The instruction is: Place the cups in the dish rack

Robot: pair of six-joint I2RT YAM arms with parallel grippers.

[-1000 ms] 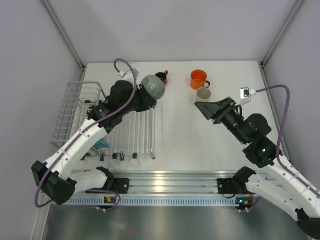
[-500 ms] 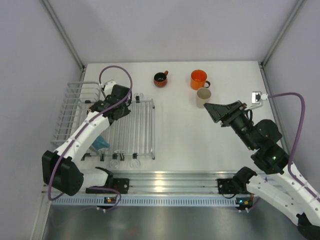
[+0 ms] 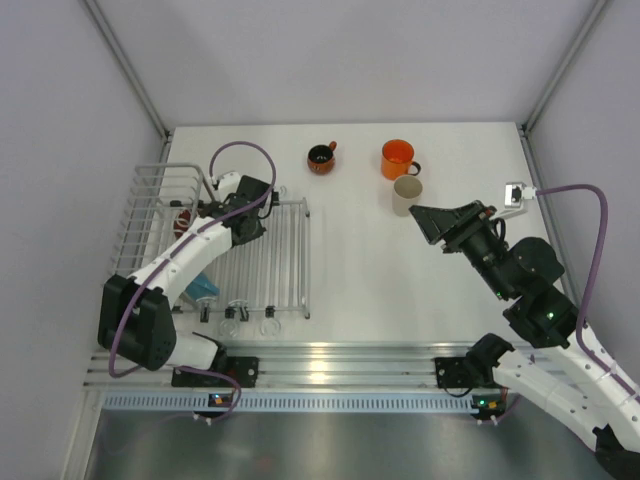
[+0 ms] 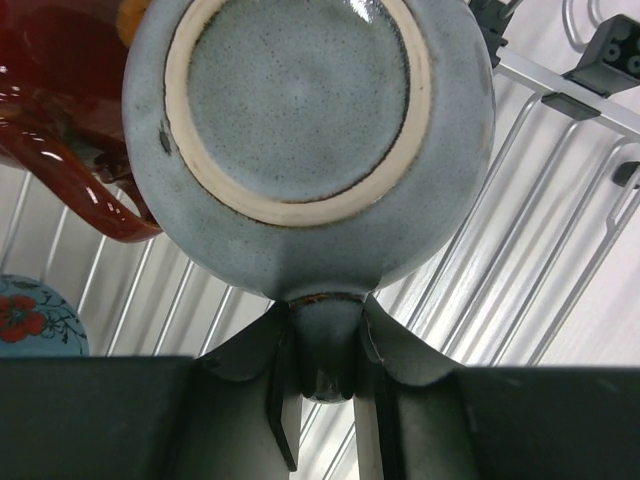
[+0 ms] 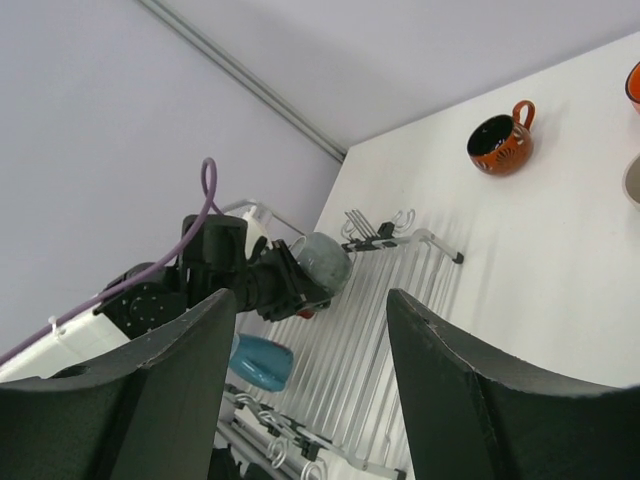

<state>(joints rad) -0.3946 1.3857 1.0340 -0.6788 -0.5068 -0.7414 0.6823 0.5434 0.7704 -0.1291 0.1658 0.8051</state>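
Presently the left jaws clamp the grey-blue mug [image 4: 305, 130] by its handle, base toward the wrist, above the dish rack [image 3: 270, 260] beside its wide red mug [image 4: 50, 90]; the right jaws stand apart.

A white table [image 3: 400, 290] fills the space, boxed in by plain, pale lilac-grey walls [image 3: 340, 60]. Slim metal posts [image 3: 123, 62] run along the two back corners. An aluminium rail [image 3: 340, 362] spans the near edge and catches soft, even light. Below it lies a dull grey strip [image 3: 330, 445], perhaps floor or sheet metal.
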